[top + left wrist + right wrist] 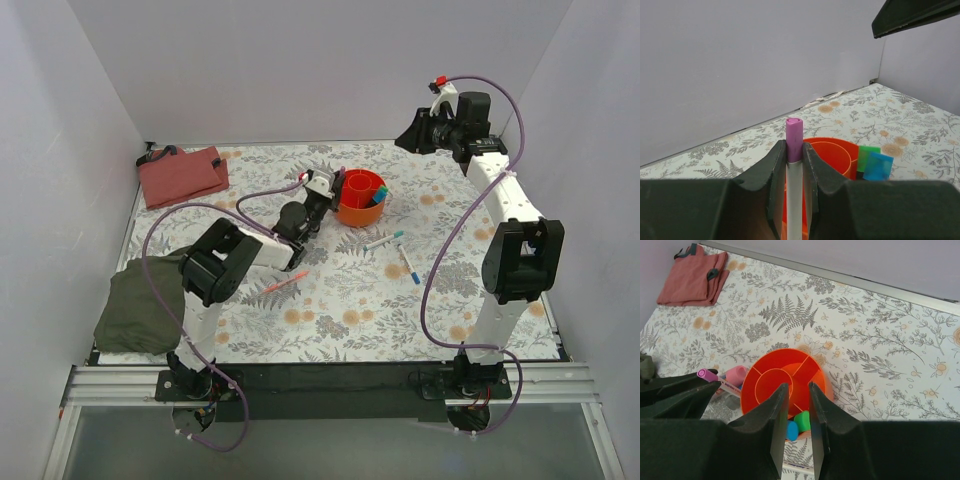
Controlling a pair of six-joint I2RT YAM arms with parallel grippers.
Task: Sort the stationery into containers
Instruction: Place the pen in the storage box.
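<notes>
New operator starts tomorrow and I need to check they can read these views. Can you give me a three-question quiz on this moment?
1. True or false: the right gripper is shut on a pen.
2. The pen clamped in the left gripper has which cap colour? A green, B purple, C orange.
3. Fill in: next to the blue cap sticking out of the orange cup is a ____ cap.

Key:
1. False. It is open and empty, high up to the right of the cup.
2. B.
3. Green: the green cap.
</notes>
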